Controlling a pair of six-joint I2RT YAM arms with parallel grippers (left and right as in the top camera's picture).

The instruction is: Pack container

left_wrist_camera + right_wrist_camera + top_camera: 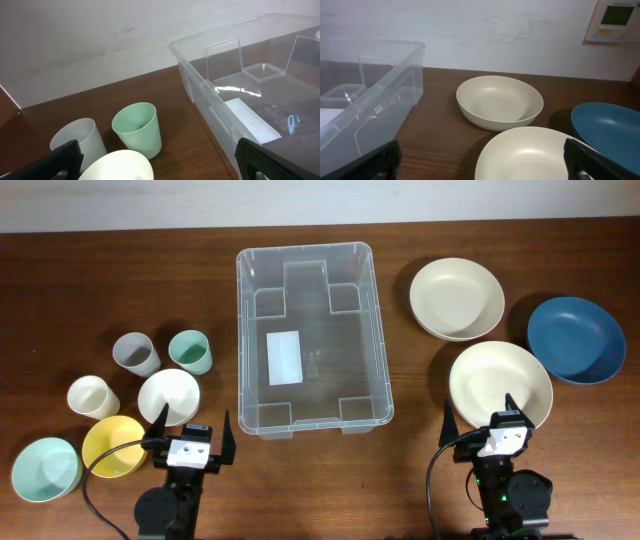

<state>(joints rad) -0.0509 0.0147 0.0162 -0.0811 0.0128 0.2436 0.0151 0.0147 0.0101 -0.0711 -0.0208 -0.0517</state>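
Container (clear rectangular plastic bin) (380,340) | left pincer (193,423), right pincer (480,410) stood spread | rim-pinch likely suited white round bowl (168,396) just ahead of left

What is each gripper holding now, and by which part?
Nothing is held. The left gripper and the right gripper are both open and empty.

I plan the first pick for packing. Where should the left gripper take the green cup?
Judging by its pose, take the green cup by its rim from straight above, one finger inside: it stands upright, mouth open, with the grey cup close beside it.
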